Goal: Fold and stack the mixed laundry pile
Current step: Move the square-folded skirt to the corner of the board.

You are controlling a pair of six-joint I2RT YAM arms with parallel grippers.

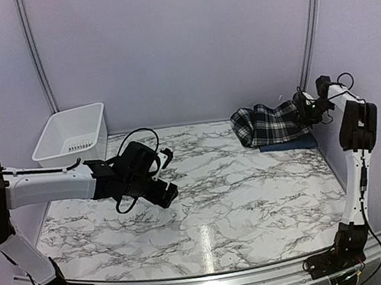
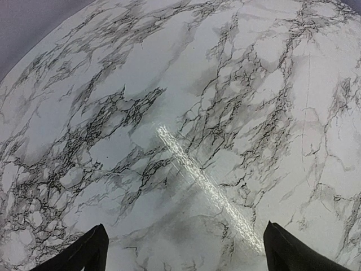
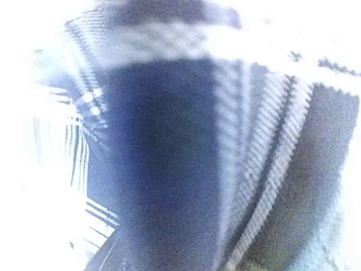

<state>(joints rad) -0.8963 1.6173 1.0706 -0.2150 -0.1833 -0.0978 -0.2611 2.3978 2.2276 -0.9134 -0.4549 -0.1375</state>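
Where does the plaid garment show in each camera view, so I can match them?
Top external: plaid garment far right on the marble table, atop a navy garment, right claw at its right end.
Left wrist: not in it; only bare marble table.
Right wrist: plaid garment fills the picture, close and blurred.
Shared landmark: marble links top and left wrist; plaid links top and right wrist.

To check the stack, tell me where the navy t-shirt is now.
In the top view, the navy t-shirt lies flat at the far right of the table, under the plaid garment, only its near edge showing.
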